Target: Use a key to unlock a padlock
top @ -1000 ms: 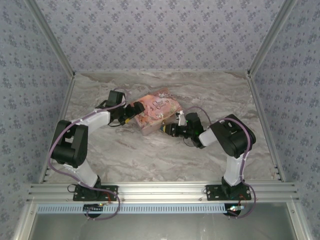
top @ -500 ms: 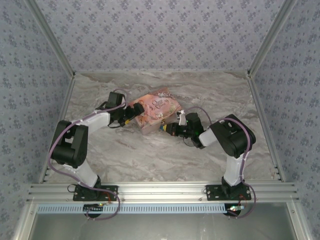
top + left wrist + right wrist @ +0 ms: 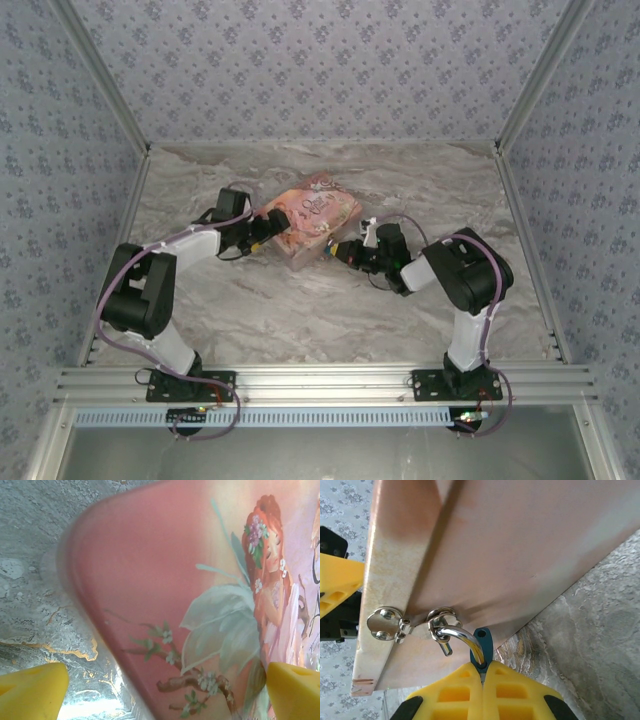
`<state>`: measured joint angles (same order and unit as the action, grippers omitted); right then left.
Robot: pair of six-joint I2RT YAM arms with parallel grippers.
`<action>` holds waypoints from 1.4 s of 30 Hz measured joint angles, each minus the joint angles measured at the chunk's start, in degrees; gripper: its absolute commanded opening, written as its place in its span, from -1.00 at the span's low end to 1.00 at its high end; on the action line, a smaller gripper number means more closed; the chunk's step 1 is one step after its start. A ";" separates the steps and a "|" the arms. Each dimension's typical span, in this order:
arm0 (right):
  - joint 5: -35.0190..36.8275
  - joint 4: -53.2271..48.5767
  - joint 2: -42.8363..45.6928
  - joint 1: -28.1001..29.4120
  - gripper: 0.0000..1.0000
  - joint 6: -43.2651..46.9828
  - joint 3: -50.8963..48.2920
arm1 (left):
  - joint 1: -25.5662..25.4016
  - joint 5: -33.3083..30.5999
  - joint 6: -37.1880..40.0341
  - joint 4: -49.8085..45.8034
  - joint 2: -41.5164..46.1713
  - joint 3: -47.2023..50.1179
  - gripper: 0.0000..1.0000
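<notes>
The tiny blue padlock (image 3: 482,641) hangs at the front of the pink illustrated box (image 3: 510,540). Its silvery shackle (image 3: 465,637) curves through the metal ring (image 3: 440,617) beside the hasp (image 3: 385,622), and one end of the shackle is free of the body. My right gripper (image 3: 483,672) is shut on the blue body, with the yellow fingers pressed together. From above, that gripper (image 3: 342,251) is at the box's near side. My left gripper (image 3: 162,690) is open, and the box's painted lid (image 3: 175,580) lies between its yellow fingertips (image 3: 32,690). From above, it (image 3: 265,227) is at the box's left end.
The marble-patterned table (image 3: 300,300) stretches toward the arm bases. Patterned walls (image 3: 320,70) and metal corner posts close in the back and sides. A black part of the left arm with a yellow finger (image 3: 335,585) shows beyond the box in the right wrist view.
The pink box has shifted a little away from the bases and turned. The right gripper has moved with it and has kept hold of the padlock.
</notes>
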<state>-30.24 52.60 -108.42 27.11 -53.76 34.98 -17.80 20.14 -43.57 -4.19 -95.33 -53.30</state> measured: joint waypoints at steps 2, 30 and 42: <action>-0.02 -0.90 0.09 -0.22 -0.94 -0.70 0.48 | -0.22 -0.11 0.02 0.00 0.02 0.02 0.99; 2.43 -34.03 5.29 -3.37 -0.94 1.29 13.16 | -4.50 -5.18 0.04 1.95 0.85 1.31 0.99; 2.49 -43.06 5.81 -4.02 -0.95 4.09 17.44 | -4.50 -5.22 0.00 4.74 1.40 3.26 0.99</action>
<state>-27.75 9.54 -102.61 23.09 -49.67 52.42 -22.31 14.92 -43.57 0.56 -93.93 -50.04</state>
